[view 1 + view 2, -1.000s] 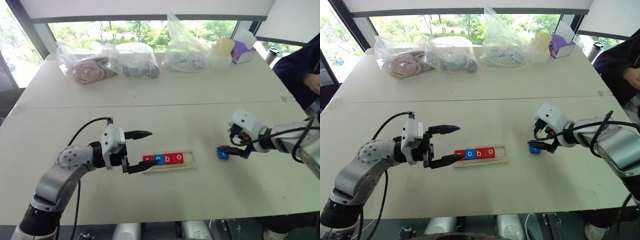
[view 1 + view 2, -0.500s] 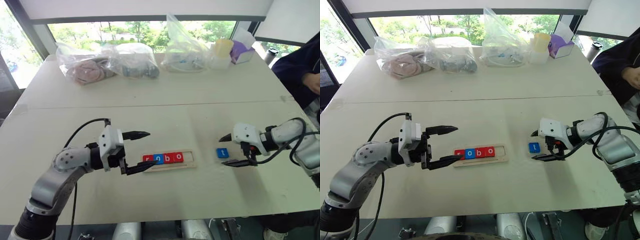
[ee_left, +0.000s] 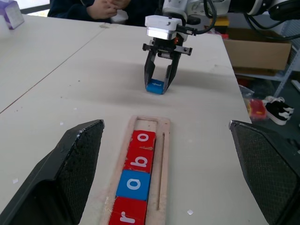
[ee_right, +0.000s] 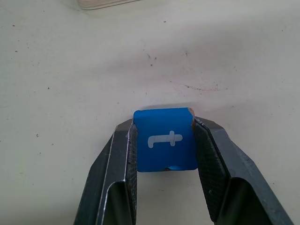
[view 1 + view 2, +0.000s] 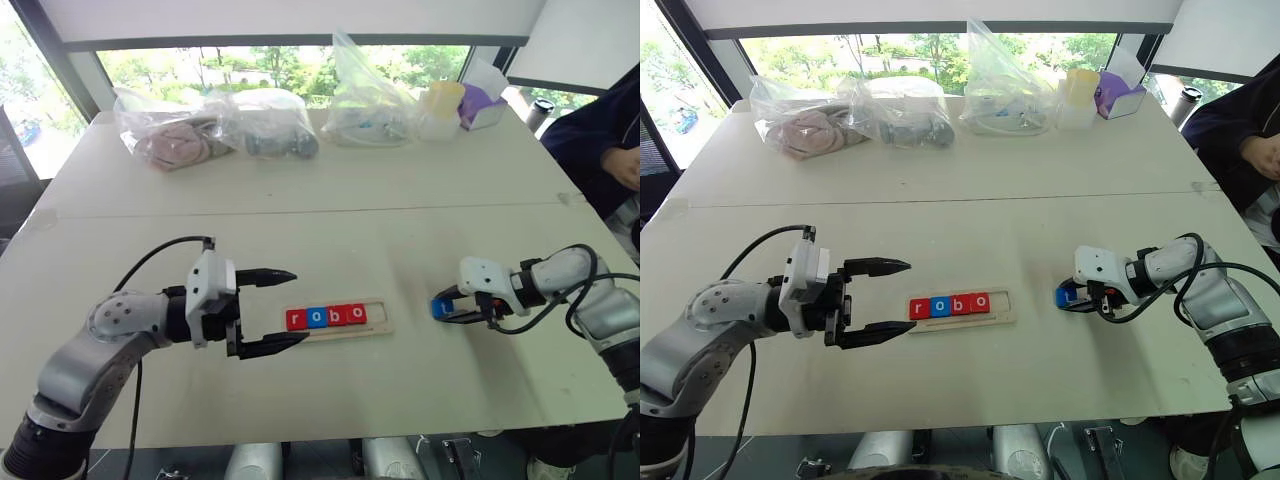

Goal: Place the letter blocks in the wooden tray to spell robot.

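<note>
We're on a pale table (image 5: 400,240) with bagged clutter along the far edge, well away from both hands. Left gripper (image 5: 272,310) hangs released, jaws wide, just short of the near end of the wooden tray (image 5: 378,327), touching nothing. Tray holds 4 blocks, reading r, o, b, o (image 5: 327,316), leaving 1 empty slot at the end nearest the right hand. Right gripper (image 4: 164,154) is clenched on the blue t block (image 4: 164,139), fingers (image 4: 208,154) pinching its 2 opposite edges, block apparently still flat on the table.

Step in hand, as we read it: lift the t and carry it to that last slot. Doing it well: lift straight before traversing, keep the block level, orient the t to match its neighbours, lower it square inside the rim, then release. Left gripper should stay clear.
</note>
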You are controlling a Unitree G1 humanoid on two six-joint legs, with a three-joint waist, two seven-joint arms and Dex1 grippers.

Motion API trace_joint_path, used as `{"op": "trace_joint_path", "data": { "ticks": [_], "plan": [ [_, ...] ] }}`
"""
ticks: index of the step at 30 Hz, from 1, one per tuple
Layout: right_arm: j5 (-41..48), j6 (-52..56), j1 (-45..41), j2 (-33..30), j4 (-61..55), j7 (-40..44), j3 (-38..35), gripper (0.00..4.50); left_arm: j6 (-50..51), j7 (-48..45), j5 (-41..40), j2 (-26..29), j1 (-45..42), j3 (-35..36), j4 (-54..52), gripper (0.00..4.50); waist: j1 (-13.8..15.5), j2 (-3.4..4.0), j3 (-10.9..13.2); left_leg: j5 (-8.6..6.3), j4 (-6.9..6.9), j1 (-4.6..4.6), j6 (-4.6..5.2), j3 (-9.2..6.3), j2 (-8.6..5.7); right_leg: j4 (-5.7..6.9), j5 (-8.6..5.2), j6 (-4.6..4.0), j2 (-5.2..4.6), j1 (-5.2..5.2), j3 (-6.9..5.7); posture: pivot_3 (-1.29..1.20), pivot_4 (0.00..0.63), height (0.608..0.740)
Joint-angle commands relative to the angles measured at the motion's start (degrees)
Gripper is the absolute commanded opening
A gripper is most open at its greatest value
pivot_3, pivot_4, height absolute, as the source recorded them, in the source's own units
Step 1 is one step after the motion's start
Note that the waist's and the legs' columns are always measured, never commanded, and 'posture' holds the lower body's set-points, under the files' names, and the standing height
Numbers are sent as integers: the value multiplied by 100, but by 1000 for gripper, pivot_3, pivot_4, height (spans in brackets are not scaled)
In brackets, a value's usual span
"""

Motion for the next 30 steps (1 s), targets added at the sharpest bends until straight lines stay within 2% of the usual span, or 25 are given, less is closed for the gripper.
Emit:
{"op": "trace_joint_path", "data": {
  "ticks": [1, 5, 10, 21, 30],
  "plan": [
    [166, 383, -77, 85, -670, 5, -187, 1133, -34, -35, -90, 48, -35, 167, -121, 4500, -6, 2, 1, 0, 0, 0, 0, 0, 1, 0, 0, 0, 0, -1, 0, 0, 150, 740],
    [254, 922, -142, 364, -1390, -50, -51, 1133, -41, -10, -61, 9, -81, 124, -111, 4500, -3, 3, 1, 0, -4, -3, 0, -3, 4, 1, 3, 5, 3, -7, 0, 0, 150, 740],
    [149, 1267, -281, 717, -1715, -112, 192, 1133, -38, 17, -62, -17, -79, 117, -140, 4500, 15, 2, 2, 0, 0, -9, 0, -5, 1, 2, 1, 2, -1, -8, -3, 0, 150, 740],
    [-97, 1389, -510, 1174, -1628, -182, 486, 1133, 3, 182, -96, -7, 68, 161, -313, 4500, 5, 2, 2, 0, 0, -10, 0, -6, 1, 3, 2, 2, 0, -9, -4, 0, 150, 740],
    [-164, 1396, -529, 1276, -1532, -218, 520, 1133, -4, 280, -98, -18, 99, 136, -360, 4500, 7, 2, 2, 0, 1, -10, 0, -4, 0, 3, 3, 4, -2, -10, -4, 0, 150, 740]
  ]
}}
